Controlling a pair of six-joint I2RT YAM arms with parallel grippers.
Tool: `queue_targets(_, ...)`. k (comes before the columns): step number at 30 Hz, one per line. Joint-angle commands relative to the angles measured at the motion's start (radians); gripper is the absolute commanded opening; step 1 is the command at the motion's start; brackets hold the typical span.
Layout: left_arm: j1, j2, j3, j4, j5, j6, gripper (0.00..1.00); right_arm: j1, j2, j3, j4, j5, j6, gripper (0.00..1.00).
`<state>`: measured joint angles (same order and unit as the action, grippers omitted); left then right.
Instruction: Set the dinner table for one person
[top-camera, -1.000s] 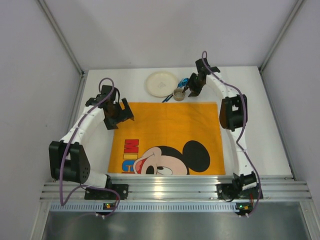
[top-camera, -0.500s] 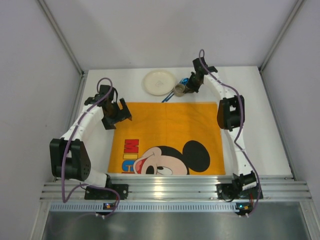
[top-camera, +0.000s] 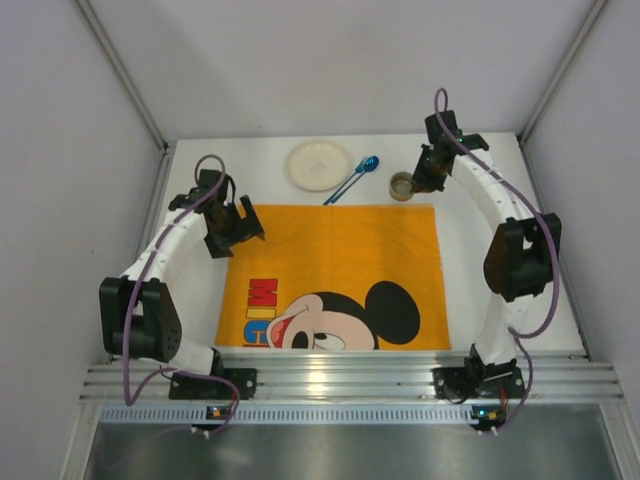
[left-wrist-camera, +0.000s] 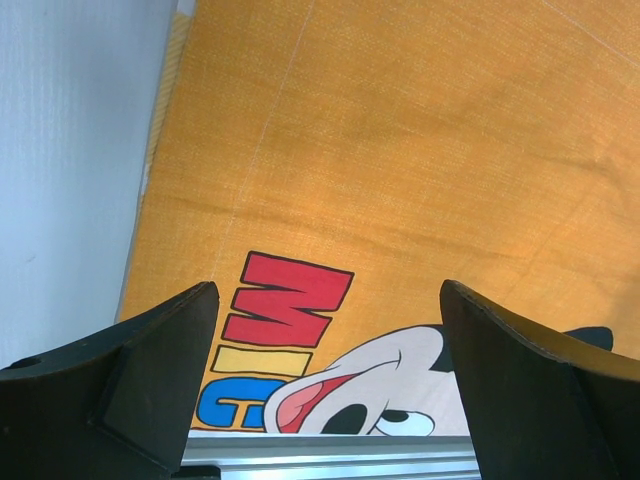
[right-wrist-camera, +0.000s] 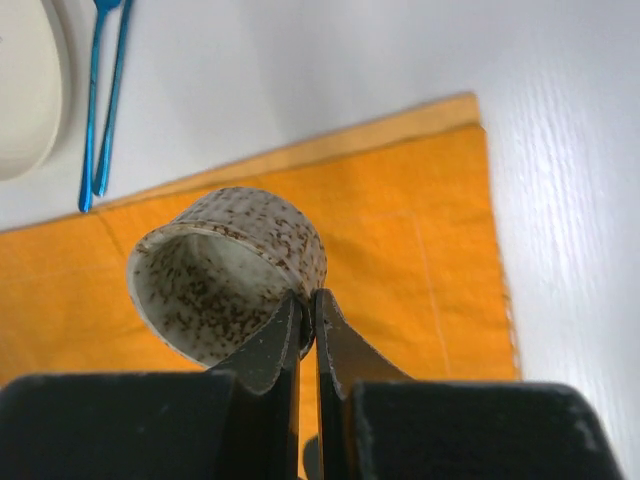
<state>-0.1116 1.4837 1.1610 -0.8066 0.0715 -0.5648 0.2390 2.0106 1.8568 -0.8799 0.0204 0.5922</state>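
My right gripper (right-wrist-camera: 307, 305) is shut on the rim of a small brown-speckled cup (right-wrist-camera: 225, 275), holding it tilted in the air above the orange mouse placemat's (right-wrist-camera: 400, 220) far right corner. From above, the cup (top-camera: 401, 185) hangs just beyond the placemat (top-camera: 335, 270), with the right gripper (top-camera: 420, 180) beside it. A blue spoon (top-camera: 351, 179) and a cream plate (top-camera: 319, 165) lie on the white dinner table (top-camera: 520, 270) behind the placemat. My left gripper (left-wrist-camera: 325, 340) stands open over the placemat's left side with nothing between its fingers (top-camera: 232, 222).
An aluminium rail (top-camera: 340, 375) runs along the near edge of the table by the arm bases. Grey walls enclose the table on the left, right and back. In the right wrist view the spoon (right-wrist-camera: 100, 100) and the plate's edge (right-wrist-camera: 30, 90) lie at the upper left.
The right gripper closed on the cup's rim and carried it rightward, away from the spoon and plate. The left arm has barely moved.
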Motion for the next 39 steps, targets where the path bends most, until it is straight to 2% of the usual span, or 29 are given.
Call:
queue_targets(1, 0.006, -0.028, 0.002, 0.047, 0.014, 0.016, 0.98, -0.001, -0.157, -0.194, 0.051, 0.070, -0.052, 0.00)
queue_targets(3, 0.006, -0.033, -0.010, 0.050, 0.017, 0.019, 0.98, -0.003, -0.203, -0.307, 0.082, 0.063, -0.043, 0.00)
queue_targets(6, 0.006, -0.048, -0.026, 0.046, 0.024, 0.025, 0.98, -0.004, -0.214, -0.379, 0.125, 0.061, -0.035, 0.00)
queue_targets(16, 0.006, -0.117, -0.063, 0.020, 0.008, 0.045, 0.98, -0.004, -0.147, -0.415, 0.180, 0.101, -0.055, 0.00)
queue_targets(17, 0.006, -0.120, -0.064, 0.021, 0.007, 0.045, 0.98, -0.001, -0.148, -0.429, 0.183, 0.098, -0.054, 0.03)
queue_targets(19, 0.006, -0.128, -0.075, 0.023, 0.007, 0.042, 0.98, 0.002, -0.156, -0.442, 0.183, 0.098, -0.052, 0.15)
queue_targets(20, 0.006, -0.128, -0.078, 0.026, 0.007, 0.040, 0.98, 0.000, -0.168, -0.450, 0.182, 0.099, -0.052, 0.33)
queue_targets(21, 0.006, -0.129, -0.080, 0.027, 0.008, 0.039, 0.98, 0.002, -0.176, -0.452, 0.182, 0.101, -0.051, 0.41)
queue_targets(23, 0.006, -0.126, -0.083, 0.032, 0.011, 0.037, 0.98, 0.002, -0.205, -0.441, 0.167, 0.116, -0.057, 0.52)
queue_targets(25, 0.006, -0.120, -0.080, 0.037, 0.013, 0.036, 0.98, 0.002, -0.225, -0.415, 0.130, 0.130, -0.065, 0.53)
queue_targets(28, 0.006, -0.111, -0.075, 0.041, 0.011, 0.036, 0.98, 0.000, -0.236, -0.315, 0.092, 0.141, -0.071, 0.54)
queue_targets(31, 0.006, -0.096, -0.073, 0.056, 0.020, 0.037, 0.98, 0.006, -0.202, -0.167, 0.093, 0.061, -0.069, 0.54)
queue_targets(34, 0.006, -0.076, -0.072, 0.072, 0.036, 0.036, 0.97, 0.029, -0.067, 0.032, 0.096, -0.063, -0.059, 0.53)
queue_targets(35, 0.006, -0.069, -0.070, 0.075, 0.039, 0.036, 0.97, 0.034, 0.024, 0.142, 0.098, -0.107, -0.051, 0.52)
queue_targets(39, 0.006, -0.045, -0.049, 0.075, 0.037, 0.043, 0.97, 0.057, 0.261, 0.405, 0.119, -0.183, 0.017, 0.49)
